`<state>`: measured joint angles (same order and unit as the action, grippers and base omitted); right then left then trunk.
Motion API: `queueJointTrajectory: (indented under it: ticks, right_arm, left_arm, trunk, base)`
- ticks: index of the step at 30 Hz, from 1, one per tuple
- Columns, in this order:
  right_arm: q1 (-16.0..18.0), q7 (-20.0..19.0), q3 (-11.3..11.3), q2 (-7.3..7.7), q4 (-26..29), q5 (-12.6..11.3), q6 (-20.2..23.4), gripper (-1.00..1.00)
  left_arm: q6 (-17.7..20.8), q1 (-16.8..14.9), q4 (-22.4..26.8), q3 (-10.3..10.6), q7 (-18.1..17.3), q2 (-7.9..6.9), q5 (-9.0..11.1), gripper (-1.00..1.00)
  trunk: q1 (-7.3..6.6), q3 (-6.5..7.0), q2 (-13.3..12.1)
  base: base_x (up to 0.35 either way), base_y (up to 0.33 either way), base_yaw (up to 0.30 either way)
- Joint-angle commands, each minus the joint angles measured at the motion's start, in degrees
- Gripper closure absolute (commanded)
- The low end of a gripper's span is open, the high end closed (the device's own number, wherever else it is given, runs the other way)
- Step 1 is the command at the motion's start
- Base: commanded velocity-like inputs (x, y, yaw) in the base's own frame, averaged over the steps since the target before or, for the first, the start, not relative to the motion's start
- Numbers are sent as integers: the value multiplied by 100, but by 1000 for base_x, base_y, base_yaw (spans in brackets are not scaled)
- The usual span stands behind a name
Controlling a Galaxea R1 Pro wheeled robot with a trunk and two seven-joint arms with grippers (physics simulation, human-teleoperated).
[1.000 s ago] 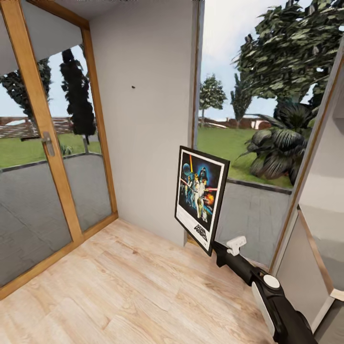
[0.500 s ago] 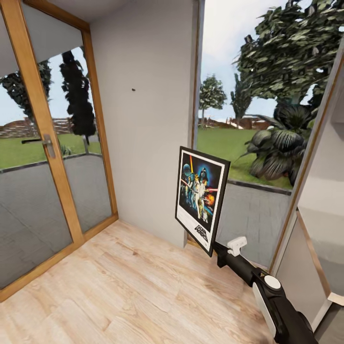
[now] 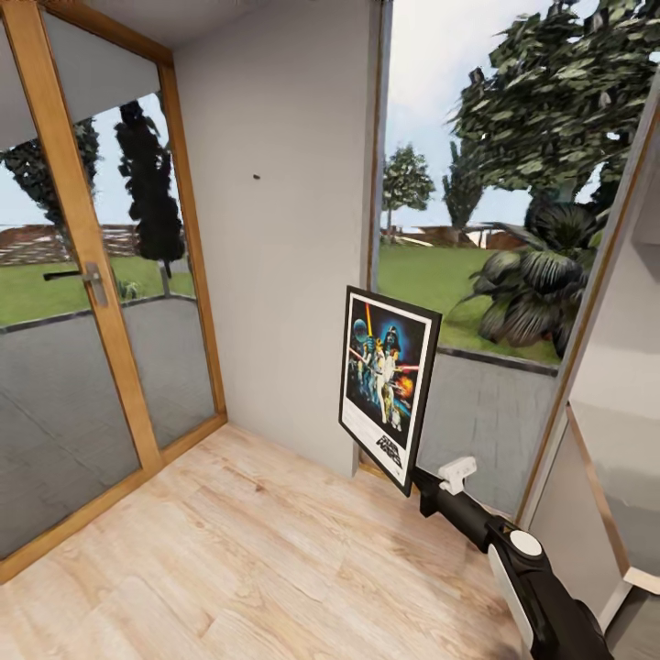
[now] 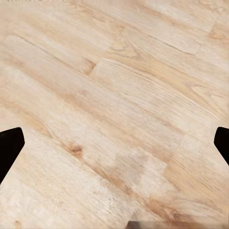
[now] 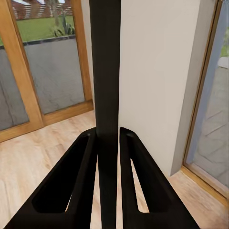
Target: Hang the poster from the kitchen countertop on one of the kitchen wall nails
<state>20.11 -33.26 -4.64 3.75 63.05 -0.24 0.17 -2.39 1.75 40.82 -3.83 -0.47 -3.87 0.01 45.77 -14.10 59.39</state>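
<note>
The right tool [image 5: 109, 143] pinches the black-framed Star Wars poster [image 3: 388, 385] by its right edge, near the bottom corner — it could swing and miss the tiny dark nail [image 3: 256, 174] at 11 o'clock; the left tool [image 4: 114, 143] hangs spread.

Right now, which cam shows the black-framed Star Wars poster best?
Head view: the black-framed Star Wars poster shows its whole face, held upright. Right wrist view gives just its dark edge, clamped in the right gripper. Left wrist view: wooden floor.

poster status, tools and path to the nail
Right tool shut on poster, held upright near its bottom edge. Left tool open over wood floor. Nail up on grey wall, nothing between.
</note>
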Motion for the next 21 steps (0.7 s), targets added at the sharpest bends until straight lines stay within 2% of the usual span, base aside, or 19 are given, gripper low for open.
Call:
queueJointTrajectory:
  ticks: [1, 21]
  right_arm:
    - [6, -47, -11, 0, -1, -17, 10, 100]
    - [3, -48, -11, 3, -12, -20, 8, 100]
  left_arm:
    - [-9, 1, 5, -5, -5, 1, 0, -100]
    - [-7, 1, 5, 5, -5, 3, -1, -100]
  trunk:
    - [-22, 12, -37]
    - [-461, 372, -839]
  base:
    - [0, 0, 0]
    - [0, 0, 0]
